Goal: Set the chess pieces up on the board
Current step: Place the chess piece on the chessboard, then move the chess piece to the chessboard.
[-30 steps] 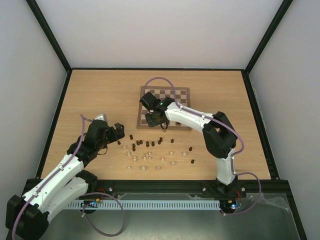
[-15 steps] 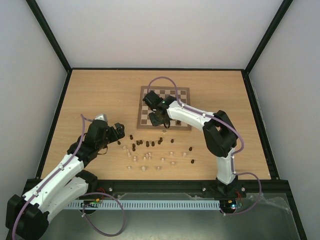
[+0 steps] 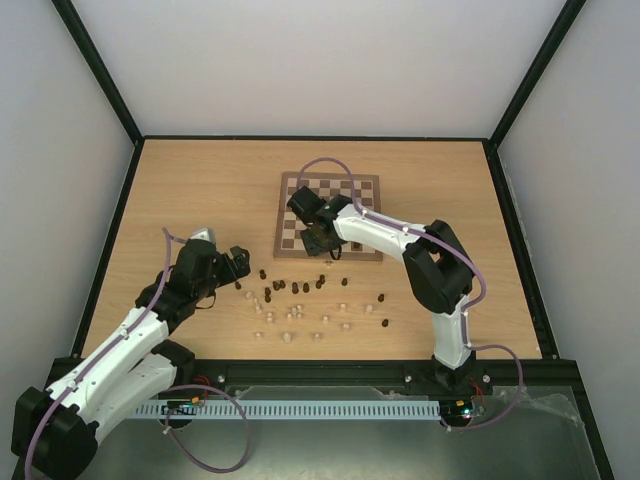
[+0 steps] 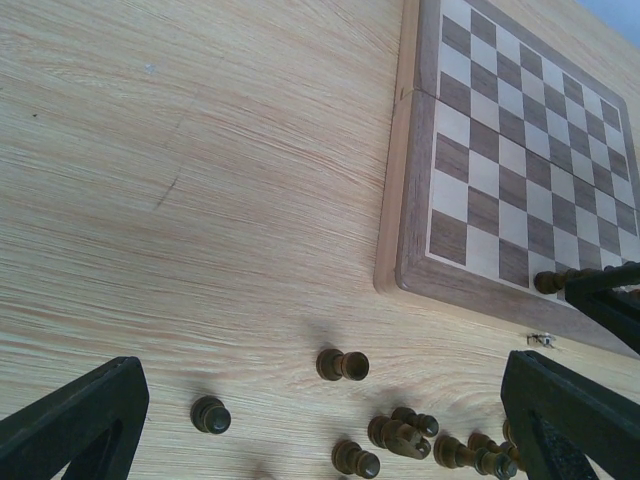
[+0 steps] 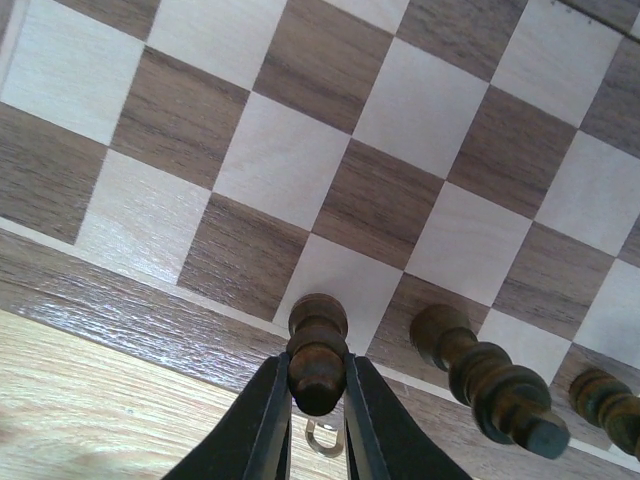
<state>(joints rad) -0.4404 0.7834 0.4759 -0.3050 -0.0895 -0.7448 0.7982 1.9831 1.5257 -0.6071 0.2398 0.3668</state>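
Note:
The board (image 3: 352, 192) lies at the back centre of the table. My right gripper (image 5: 317, 400) is shut on a dark brown chess piece (image 5: 318, 348) held over a cream square in the board's near row (image 5: 338, 283). Two more dark pieces (image 5: 487, 377) stand to its right on that row. In the top view this gripper (image 3: 318, 236) sits over the board's near left part. Loose dark and pale chess pieces (image 3: 300, 300) lie on the table in front of the board. My left gripper (image 3: 237, 264) is open and empty, left of the loose pieces; dark pieces (image 4: 342, 364) lie between its fingers.
The board's brown frame (image 4: 404, 180) and a small metal clasp (image 4: 541, 340) show in the left wrist view. Black frame rails edge the table (image 3: 130, 200).
My right gripper has shifted slightly right and toward the front along the board's near row with the dark piece. The left arm has not moved.

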